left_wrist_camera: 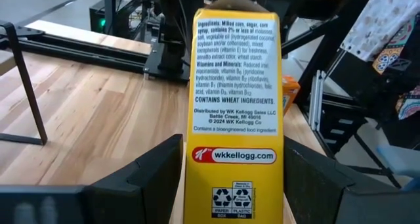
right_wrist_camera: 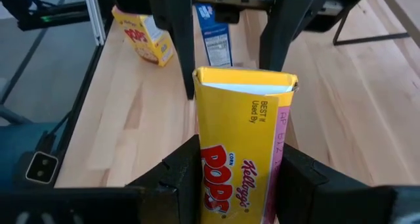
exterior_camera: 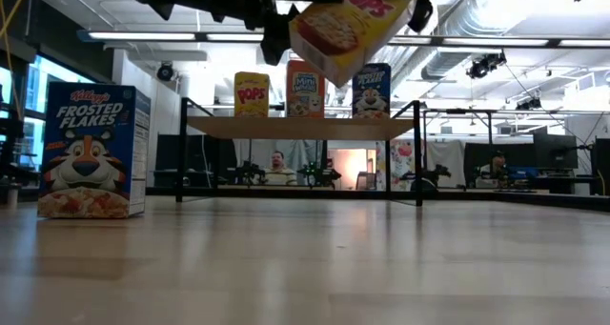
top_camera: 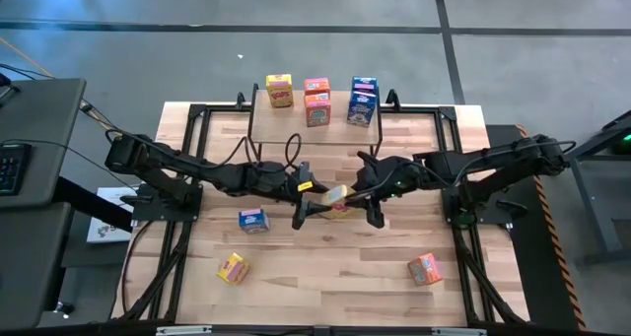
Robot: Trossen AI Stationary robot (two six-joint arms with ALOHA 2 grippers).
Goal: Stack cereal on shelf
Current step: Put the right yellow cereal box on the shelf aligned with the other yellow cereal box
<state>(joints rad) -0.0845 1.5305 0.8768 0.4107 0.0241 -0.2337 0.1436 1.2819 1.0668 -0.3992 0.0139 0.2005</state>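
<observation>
Handover of a yellow cereal box (top_camera: pixel 337 197) above mid-desk

Right gripper (top_camera: pixel 345 199) pinches one end and left gripper (top_camera: pixel 317 202) brackets the other, half-spread, contact unclear — likely regripping for the shelf (top_camera: pixel 258 119), far centre, which holds five boxes.

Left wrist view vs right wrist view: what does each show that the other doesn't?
Left wrist only: the ingredients panel of the held yellow Corn Pops box, with an orange box showing behind it.

Right wrist only: the POPS front and top flap of that box, plus a second yellow box and a blue box down on the tabletop.

Both: the same yellow box held up off the table between the two arms, with the right gripper closed on one end and the left gripper part open around the other.
</observation>
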